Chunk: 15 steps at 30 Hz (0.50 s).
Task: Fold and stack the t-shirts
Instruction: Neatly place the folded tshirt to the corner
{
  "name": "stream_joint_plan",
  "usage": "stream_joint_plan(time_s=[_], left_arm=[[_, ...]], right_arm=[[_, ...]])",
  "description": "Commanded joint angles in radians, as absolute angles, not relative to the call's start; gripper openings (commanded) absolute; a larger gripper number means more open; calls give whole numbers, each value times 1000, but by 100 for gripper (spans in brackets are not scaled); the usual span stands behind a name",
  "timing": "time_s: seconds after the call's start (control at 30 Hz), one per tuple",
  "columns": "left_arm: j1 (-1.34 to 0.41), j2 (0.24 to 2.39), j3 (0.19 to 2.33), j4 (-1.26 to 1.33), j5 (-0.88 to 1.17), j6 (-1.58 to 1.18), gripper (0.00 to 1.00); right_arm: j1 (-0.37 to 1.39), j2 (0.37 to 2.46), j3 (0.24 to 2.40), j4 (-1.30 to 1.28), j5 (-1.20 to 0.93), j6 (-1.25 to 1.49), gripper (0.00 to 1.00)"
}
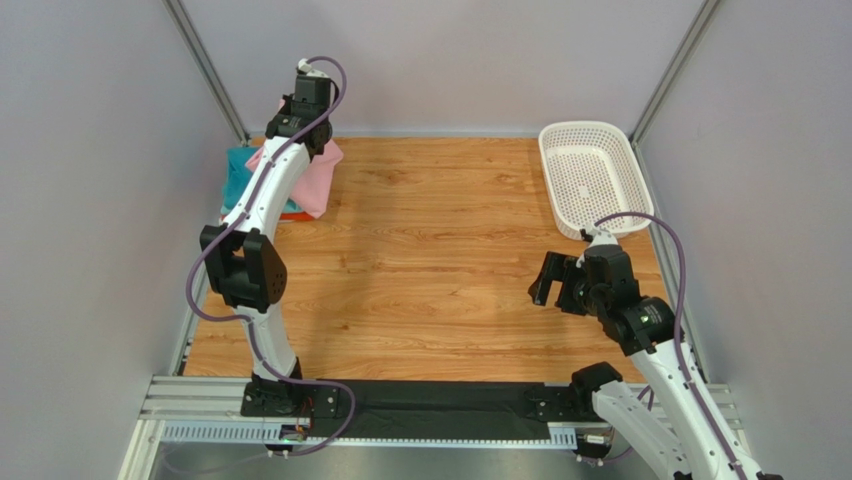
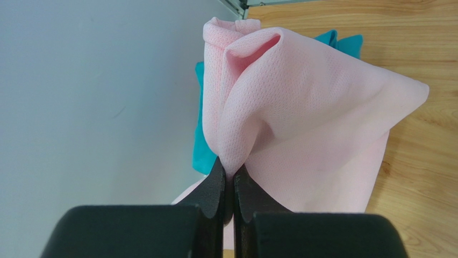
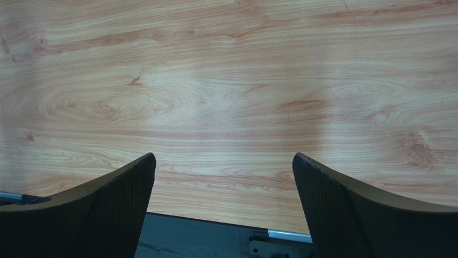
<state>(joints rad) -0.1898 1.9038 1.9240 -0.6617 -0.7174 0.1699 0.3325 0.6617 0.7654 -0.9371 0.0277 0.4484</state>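
A light pink t-shirt (image 1: 318, 178) lies folded on a teal t-shirt (image 1: 236, 170) at the far left of the table, with a strip of orange (image 1: 290, 214) showing under them. My left gripper (image 2: 229, 171) is shut on a bunched fold of the pink t-shirt (image 2: 317, 123), which drapes away from the jaws; teal cloth (image 2: 202, 156) shows behind it. In the top view the left gripper (image 1: 318, 140) is over the pile. My right gripper (image 3: 223, 164) is open and empty above bare wood; it is at the near right in the top view (image 1: 548, 280).
A white perforated basket (image 1: 590, 175) stands empty at the far right. Grey walls close in the left, back and right sides. A black strip and metal rail (image 1: 440, 410) run along the near edge. Wooden table (image 1: 430, 250) between the arms.
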Motion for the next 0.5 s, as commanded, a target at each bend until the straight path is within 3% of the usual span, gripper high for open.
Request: stream_joint_plan(time_s=[0.0,0.27,0.47], left_arm=[[-187,1835,1997,-624,-745,209,0],[-170,1925,2141,-678,-820,140,0],[-121,1939,2092,-698,-756,38,0]], right_arm=[[333,660,762,-904,46,448,100],[333,658,761,-904,61,449,100],[333,675,761,-908,67,451,100]])
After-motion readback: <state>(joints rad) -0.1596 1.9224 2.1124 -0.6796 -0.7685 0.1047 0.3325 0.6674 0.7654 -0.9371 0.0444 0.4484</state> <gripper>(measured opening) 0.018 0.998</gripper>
